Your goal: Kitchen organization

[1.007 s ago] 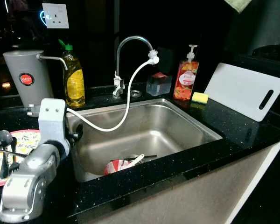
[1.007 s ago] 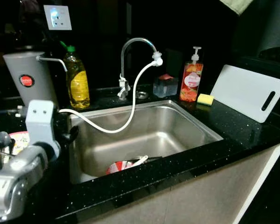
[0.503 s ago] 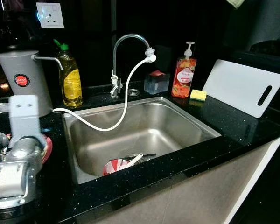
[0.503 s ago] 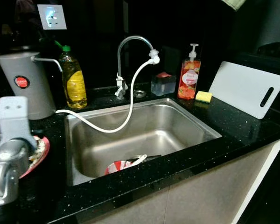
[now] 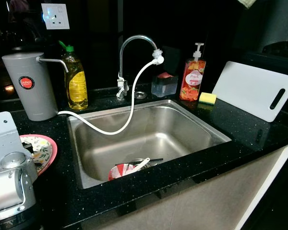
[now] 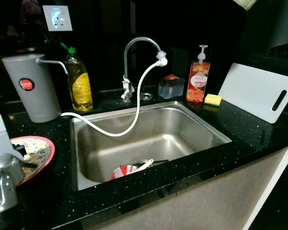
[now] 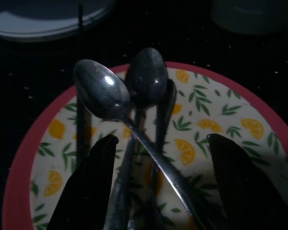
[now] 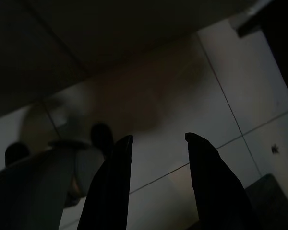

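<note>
Open room in the middle of the sink [image 5: 201, 125]. White hose [image 5: 129, 105] hanging across the back. Dishes [image 5: 129, 168] blocking the front.

A steel sink [image 5: 182, 125] holds a red bowl [image 5: 121, 171]; a patterned plate [image 5: 41, 148] sits on the black tabletop [image 5: 245, 132].

Red-rimmed lemon-patterned plate [image 7: 216, 124], yellow sponge [image 5: 206, 98], white cutting board [image 5: 253, 90], black speckled counter [image 5: 249, 134].
</note>
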You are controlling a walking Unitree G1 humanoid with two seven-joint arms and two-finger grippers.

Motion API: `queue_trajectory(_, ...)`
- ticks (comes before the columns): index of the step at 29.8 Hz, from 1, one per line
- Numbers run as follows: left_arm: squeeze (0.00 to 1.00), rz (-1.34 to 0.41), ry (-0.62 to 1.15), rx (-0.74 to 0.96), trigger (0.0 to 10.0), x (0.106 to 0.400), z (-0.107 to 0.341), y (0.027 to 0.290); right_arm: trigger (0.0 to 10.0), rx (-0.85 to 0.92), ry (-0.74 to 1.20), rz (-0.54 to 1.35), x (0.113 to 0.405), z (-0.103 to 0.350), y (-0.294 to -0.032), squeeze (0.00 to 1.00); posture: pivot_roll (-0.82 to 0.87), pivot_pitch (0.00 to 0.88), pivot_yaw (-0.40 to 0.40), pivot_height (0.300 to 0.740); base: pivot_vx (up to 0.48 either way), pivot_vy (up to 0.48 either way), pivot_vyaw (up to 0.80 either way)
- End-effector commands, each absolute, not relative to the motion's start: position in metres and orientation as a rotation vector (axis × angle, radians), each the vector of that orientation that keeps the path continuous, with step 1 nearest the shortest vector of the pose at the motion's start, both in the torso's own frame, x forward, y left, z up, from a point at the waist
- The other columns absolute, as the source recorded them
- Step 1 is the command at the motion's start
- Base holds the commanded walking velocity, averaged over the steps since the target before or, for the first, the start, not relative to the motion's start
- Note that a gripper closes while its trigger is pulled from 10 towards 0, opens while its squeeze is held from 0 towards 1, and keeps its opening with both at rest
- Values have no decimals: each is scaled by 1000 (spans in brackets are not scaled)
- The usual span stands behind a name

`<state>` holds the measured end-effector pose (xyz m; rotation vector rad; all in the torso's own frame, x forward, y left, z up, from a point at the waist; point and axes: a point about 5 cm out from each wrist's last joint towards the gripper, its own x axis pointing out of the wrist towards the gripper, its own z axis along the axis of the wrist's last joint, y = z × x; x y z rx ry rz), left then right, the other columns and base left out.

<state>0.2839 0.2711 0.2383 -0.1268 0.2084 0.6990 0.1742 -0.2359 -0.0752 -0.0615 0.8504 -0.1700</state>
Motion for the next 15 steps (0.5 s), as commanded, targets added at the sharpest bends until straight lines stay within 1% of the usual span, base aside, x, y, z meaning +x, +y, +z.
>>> queue_trajectory(1,0,687,229,-138,10000,286,236,270,10000,-34,832,-238,174,-72,-246,0,-46,2,6,740,0,0,0)
queue_trajectory(2,0,692,231,-138,10000,286,236,270,10000,-22,836,-274,173,-71,-252,0,-49,3,6,740,0,0,0)
queue_trajectory(3,0,692,231,-138,10000,286,236,270,10000,-22,836,-274,173,-71,-252,0,-49,3,6,740,0,0,0)
queue_trajectory(4,0,693,233,-142,10000,287,235,269,10000,-23,871,-320,168,-73,-259,0,-52,2,7,740,0,0,0)
queue_trajectory(7,0,693,233,-142,10000,287,235,269,10000,-23,871,-320,168,-73,-259,0,-52,2,7,740,0,0,0)
queue_trajectory(8,0,696,235,-150,10000,287,235,268,10000,35,905,-417,158,-75,-269,0,-50,6,4,740,0,0,0)
queue_trajectory(9,0,696,235,-150,10000,287,235,268,10000,35,905,-417,158,-75,-269,0,-50,6,4,740,0,0,0)
queue_trajectory(10,0,699,233,-166,10000,288,237,269,10000,224,933,-807,125,-76,-302,0,-53,12,5,740,0,0,0)
queue_trajectory(11,0,700,233,-168,10000,288,237,269,10000,284,909,-941,116,-73,-313,0,-54,13,6,740,0,0,0)
queue_trajectory(12,0,700,232,-169,10000,288,237,269,10000,308,890,-1009,111,-71,-320,0,-54,13,6,740,0,0,0)
queue_trajectory(13,0,699,233,-168,10000,288,237,269,10000,294,841,-1066,112,-65,-330,0,-57,19,10,740,0,0,0)
queue_trajectory(14,0,699,233,-168,10000,288,237,269,10000,294,841,-1066,112,-65,-330,0,-57,19,10,740,0,0,0)
queue_trajectory(15,0,699,234,-167,10000,288,237,269,10000,274,796,-1108,115,-57,-340,0,-57,19,10,740,0,0,0)
